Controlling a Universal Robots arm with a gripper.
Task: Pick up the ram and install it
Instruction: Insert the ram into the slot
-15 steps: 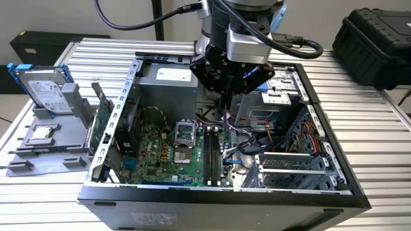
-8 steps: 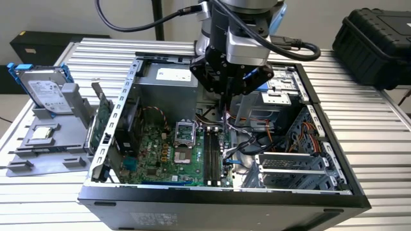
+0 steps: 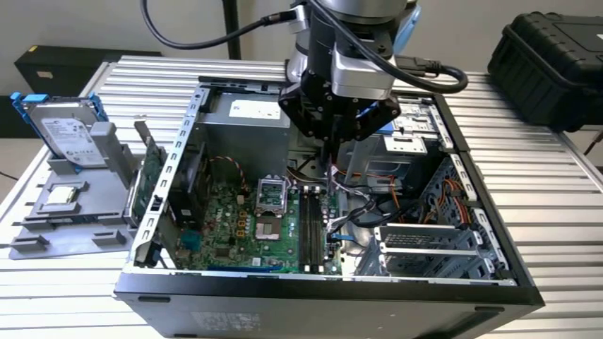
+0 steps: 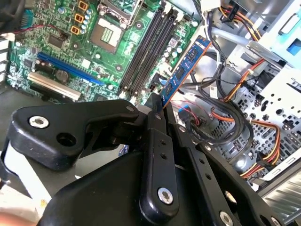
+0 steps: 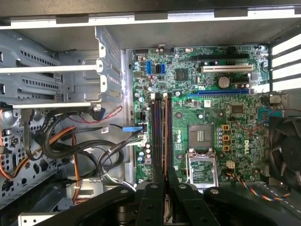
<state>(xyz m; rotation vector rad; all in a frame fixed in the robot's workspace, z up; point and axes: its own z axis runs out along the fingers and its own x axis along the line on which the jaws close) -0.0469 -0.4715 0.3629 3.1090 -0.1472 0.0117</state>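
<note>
An open computer case [image 3: 330, 296] lies on its side, and a robot arm stands over it from twelve o'clock in the exterior view. The gripper [image 3: 334, 138] hangs above the green motherboard [image 3: 226, 219]. Its jaws are clamped on the ram [image 4: 184, 69], a thin blue stick with black chips. The ram is held over the long dark memory slots [image 5: 158, 134], roughly in line with them and not yet seated.

This looks like the lining-up step. It would go best with the stick kept parallel to one slot, centred, level rather than tilted, and clear of the loose cables [image 4: 233, 117] beside it.

The case rests on a ribbed metal tabletop [image 3: 556, 212]. At nine o'clock from the case, a hard drive [image 3: 68, 131] stands in a grey holder [image 3: 56, 219]. At two o'clock sits a black hard case [image 3: 551, 60].
</note>
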